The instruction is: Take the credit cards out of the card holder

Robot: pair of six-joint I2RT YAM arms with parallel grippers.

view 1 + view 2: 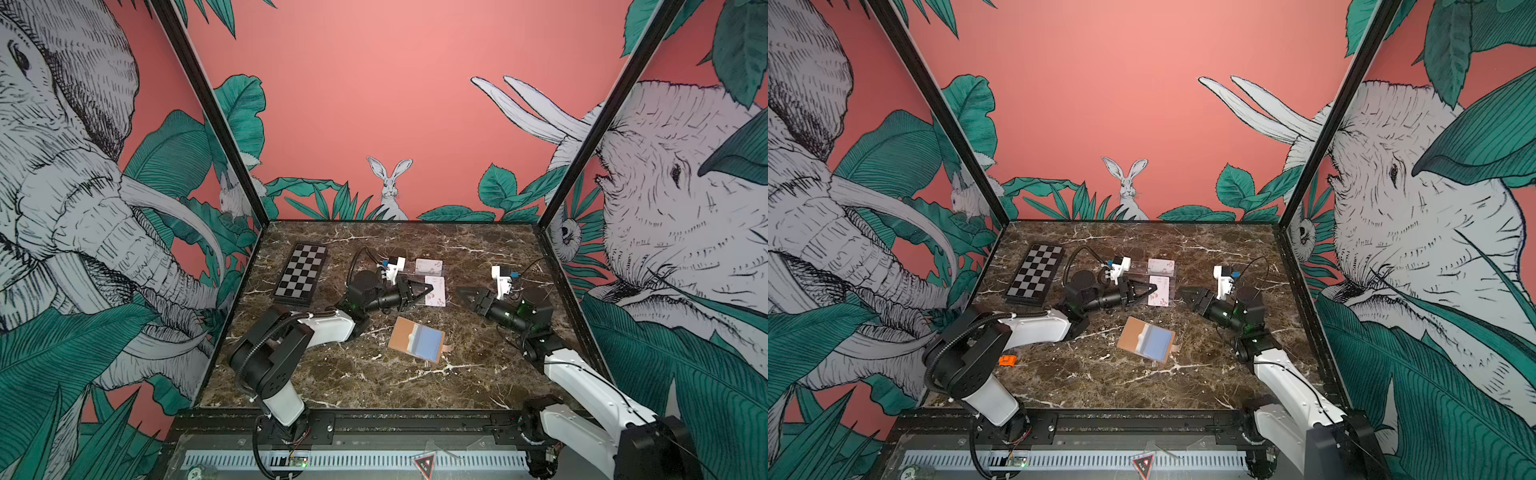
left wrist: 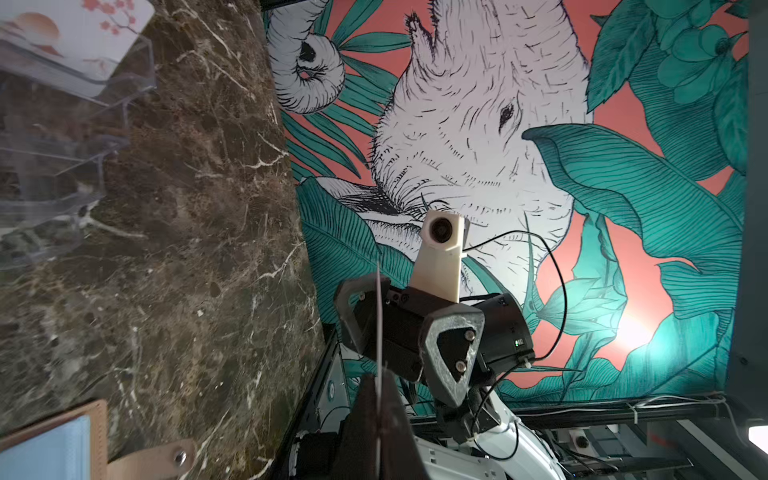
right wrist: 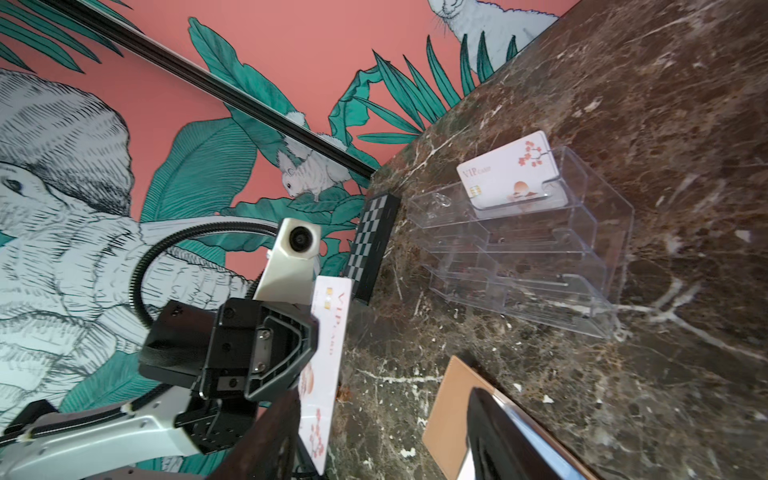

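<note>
Cards point(image 1: 436, 291) outside the one card holder point(image 1: 401, 332) number two.

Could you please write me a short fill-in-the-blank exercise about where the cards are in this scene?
The left gripper grips a white card; the right gripper holds ____.
A second white card stands in the ____ tier of the clear rack.
The card holder lies ____ on the table, showing its pale blue inner sleeves.
Missing words: nothing, top, open.
</note>
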